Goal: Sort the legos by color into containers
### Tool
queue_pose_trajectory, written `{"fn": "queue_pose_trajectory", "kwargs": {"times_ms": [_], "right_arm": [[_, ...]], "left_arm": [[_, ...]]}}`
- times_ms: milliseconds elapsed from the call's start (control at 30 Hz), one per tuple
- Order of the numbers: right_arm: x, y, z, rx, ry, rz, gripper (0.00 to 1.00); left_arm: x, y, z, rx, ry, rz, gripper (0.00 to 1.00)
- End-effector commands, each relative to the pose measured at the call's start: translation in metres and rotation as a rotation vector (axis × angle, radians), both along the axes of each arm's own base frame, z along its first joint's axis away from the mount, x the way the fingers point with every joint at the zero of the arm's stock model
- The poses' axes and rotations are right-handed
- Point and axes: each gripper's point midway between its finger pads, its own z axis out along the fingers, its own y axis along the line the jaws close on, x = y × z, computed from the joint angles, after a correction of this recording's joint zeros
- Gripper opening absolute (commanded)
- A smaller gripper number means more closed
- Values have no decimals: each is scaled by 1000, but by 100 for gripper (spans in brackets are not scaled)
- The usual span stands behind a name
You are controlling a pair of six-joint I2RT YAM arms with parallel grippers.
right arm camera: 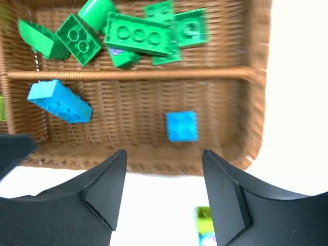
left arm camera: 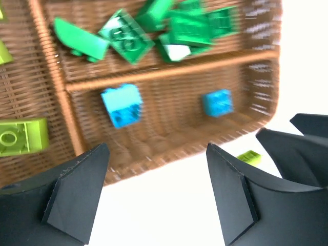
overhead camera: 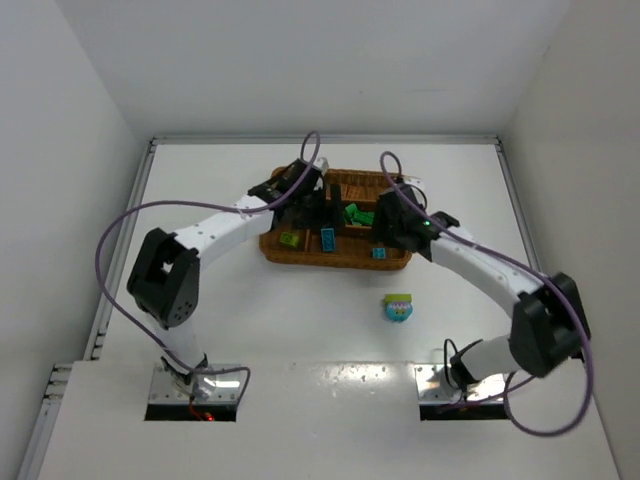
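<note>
The wicker tray (overhead camera: 330,261) lies at the table's centre. One compartment holds several green legos (right arm camera: 138,36), also seen in the left wrist view (left arm camera: 169,25). The compartment beside it holds two cyan legos (right arm camera: 59,101) (right arm camera: 181,126). A lime lego (left arm camera: 20,136) lies in the wide section. My left gripper (overhead camera: 303,197) is open and empty above the tray's near wall (left arm camera: 154,154). My right gripper (overhead camera: 388,226) is open and empty over the tray's near right corner (right arm camera: 154,163). A lime lego stacked on a cyan piece (overhead camera: 399,308) stands on the table in front of the tray.
The right arm's black body (left arm camera: 302,148) shows at the right edge of the left wrist view, close beside the left gripper. White walls enclose the table on three sides. The arms' bases sit at the near edge.
</note>
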Motion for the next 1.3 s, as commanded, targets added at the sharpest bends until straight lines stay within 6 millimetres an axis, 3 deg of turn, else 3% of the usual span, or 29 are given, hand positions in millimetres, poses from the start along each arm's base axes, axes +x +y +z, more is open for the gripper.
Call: {"fn": "queue_pose_trajectory", "kwargs": {"times_ms": [0,33,67,200,367,533,833,1000,1100,1267], "right_arm": [[-29,-38,8,-43,-25,-128,63],[-38,-43,13,-28,-35,-139,68],[-53,-52,0,-48,-1,-156,69],[-90,-60,-23,-10,87,-177,79],[-107,-53,-50,25,169,-154,86],[-126,-50,-75,43,249,-113,89],[-144,-20,-85,140,293,92,91],[-142,-13,-85,145,277,148,89],[-147,13,-76,224,254,276,88],[-144,10,-81,112,270,279,81]], "left_arm": [[-9,-8,88,-84,-179,-52,83],[-14,-5,90,-83,-178,-52,83],[-21,-4,101,-92,-203,-68,83],[-36,7,108,-102,-217,-68,83],[-48,20,81,-47,-174,-42,83],[-61,24,71,-44,-146,-38,83],[-69,21,66,-44,-133,-50,83],[-69,21,63,-43,-121,-44,83],[-73,19,59,-38,-114,-54,83],[-73,19,59,-38,-114,-54,83]]}}
